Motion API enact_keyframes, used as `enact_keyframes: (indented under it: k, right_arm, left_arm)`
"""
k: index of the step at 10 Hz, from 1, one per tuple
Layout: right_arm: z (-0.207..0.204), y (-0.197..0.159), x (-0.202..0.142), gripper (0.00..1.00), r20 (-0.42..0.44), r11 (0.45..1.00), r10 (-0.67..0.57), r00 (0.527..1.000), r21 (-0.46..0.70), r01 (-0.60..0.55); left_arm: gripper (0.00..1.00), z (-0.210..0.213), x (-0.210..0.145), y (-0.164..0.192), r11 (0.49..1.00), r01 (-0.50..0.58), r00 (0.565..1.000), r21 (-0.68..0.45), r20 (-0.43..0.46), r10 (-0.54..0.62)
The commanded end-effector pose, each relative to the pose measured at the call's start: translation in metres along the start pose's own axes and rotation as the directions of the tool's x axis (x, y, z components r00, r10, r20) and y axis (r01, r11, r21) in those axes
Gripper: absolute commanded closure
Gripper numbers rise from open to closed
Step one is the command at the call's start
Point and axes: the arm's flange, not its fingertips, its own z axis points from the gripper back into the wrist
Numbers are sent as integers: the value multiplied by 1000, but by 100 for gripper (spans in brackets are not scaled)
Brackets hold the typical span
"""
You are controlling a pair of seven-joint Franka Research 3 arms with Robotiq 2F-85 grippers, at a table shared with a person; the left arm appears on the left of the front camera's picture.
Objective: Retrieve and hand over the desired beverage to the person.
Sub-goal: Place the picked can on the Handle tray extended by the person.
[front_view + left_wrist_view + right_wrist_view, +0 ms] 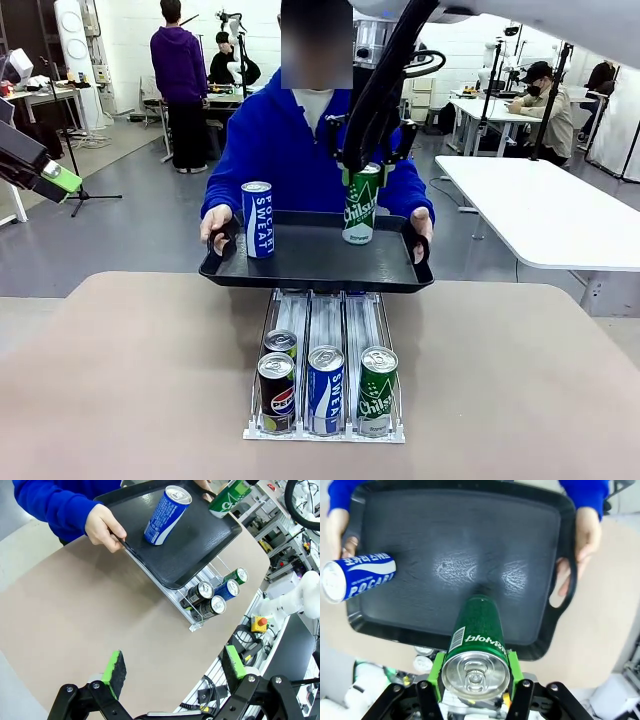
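Observation:
A person in a royal-blue hoodie (285, 140) stands at the far side, holding a black tray (315, 262) by both handles above the table. A blue Pocari Sweat can (258, 219) stands on the tray's left part. My right gripper (368, 168) is shut on a green Chilsung can (361, 205), whose base rests on or just above the tray's right part. In the right wrist view the green can (477, 640) sits between the green pads, over the tray (460, 535). My left gripper (172, 672) is open above the bare table, empty.
A clear can rack (326, 380) stands on the near middle of the beige table (120, 380), holding a Pepsi can (276, 390), a blue Pocari can (325, 387), a green can (377, 388) and one more behind. White tables and other people are farther back.

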Motion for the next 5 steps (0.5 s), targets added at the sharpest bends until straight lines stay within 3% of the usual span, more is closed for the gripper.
enact_keyframes:
  k: [1, 5]
  right_arm:
    - [5, 11, 14, 42, 7, 999, -13, 1000, -30, 13]
    - [-27, 15, 21, 42, -29, 999, 2, 1000, -53, -4]
  left_arm:
    - [0, 1, -1, 1, 1000, 8, 1000, -8, 3, -8]
    - [0, 1, -1, 1, 1000, 8, 1000, -8, 3, -8]
